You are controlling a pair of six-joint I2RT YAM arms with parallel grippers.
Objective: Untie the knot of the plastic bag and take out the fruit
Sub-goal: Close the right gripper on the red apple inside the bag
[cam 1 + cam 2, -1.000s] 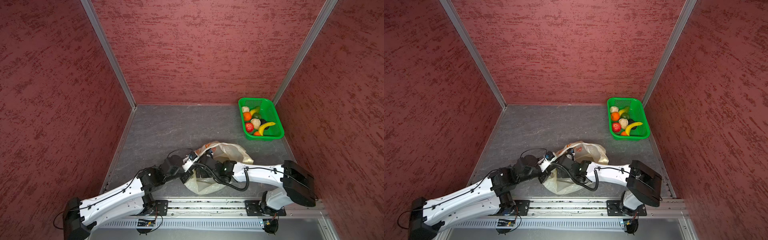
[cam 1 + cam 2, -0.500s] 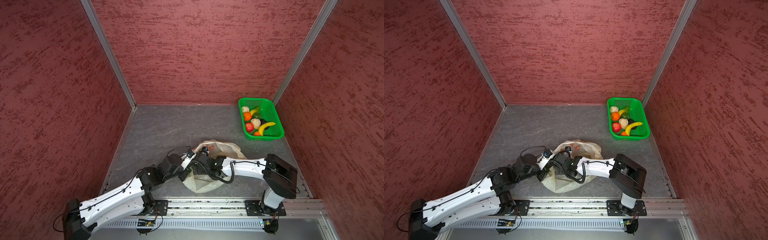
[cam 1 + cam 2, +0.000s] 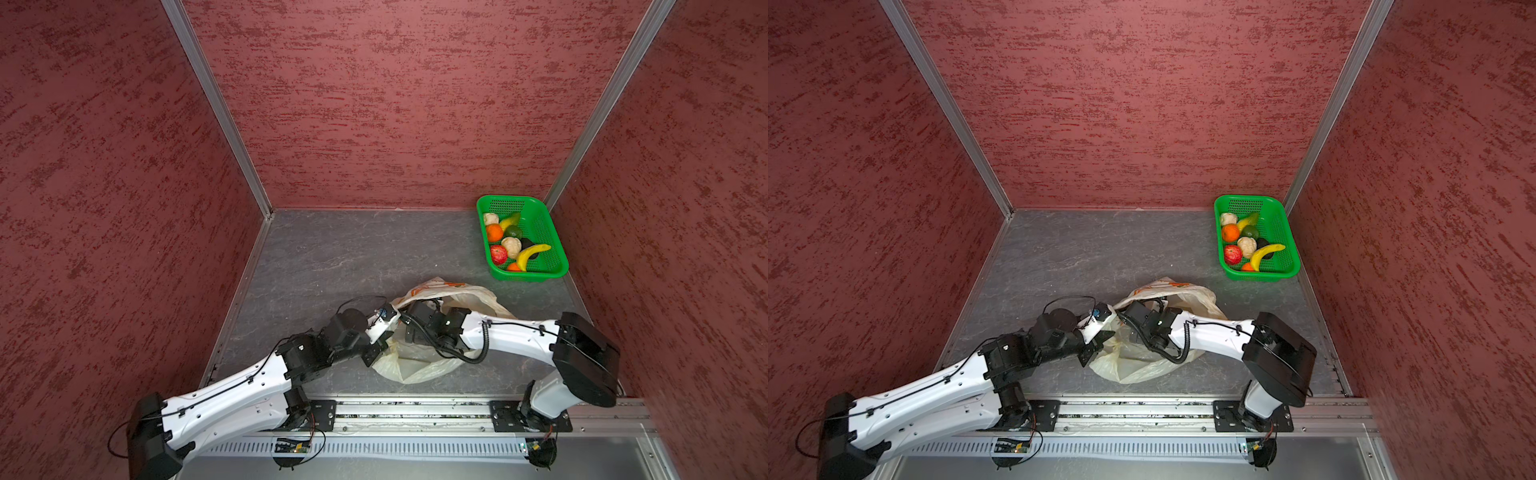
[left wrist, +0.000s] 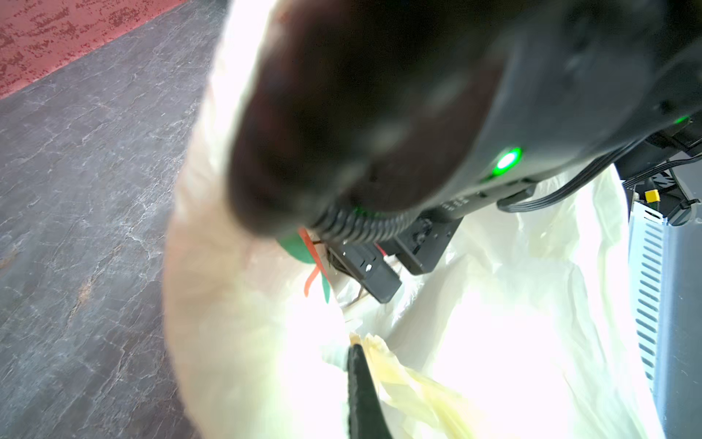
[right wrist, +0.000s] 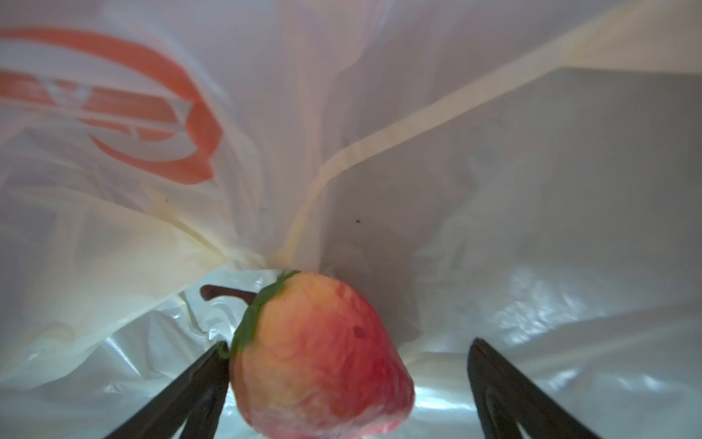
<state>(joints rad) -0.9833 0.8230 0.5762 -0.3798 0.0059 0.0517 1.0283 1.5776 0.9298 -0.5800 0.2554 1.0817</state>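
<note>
So the right gripper [image 5: 349,342]: its fingers [image 5: 197,384] stand wide apart with nothing clamped. A reddish-yellow fruit [image 5: 323,361] with a green leaf and a brown stem sits between them, right up against one finger and clear of the other, so it's bracketed, not gripped. All of that is inside the plastic bag [image 5: 494,171], with its orange print on the wall beyond.

The left gripper [image 4: 357,365] is closed tight, pinching a fold of pale-yellow plastic at the bag's mouth. Only one dark finger edge shows in its wrist view, and much of the bag is blown-out white.

In both top views the bag lies crumpled on the grey floor [image 3: 332,257] near the front rail [image 3: 415,409], with the right gripper reaching into its opening. Well apart, in the far right corner, the green basket [image 3: 540,224] holds more pieces: banana [image 3: 532,253], red apple [image 3: 498,254], orange [image 3: 494,232], cream lumps [image 3: 511,246].
</note>
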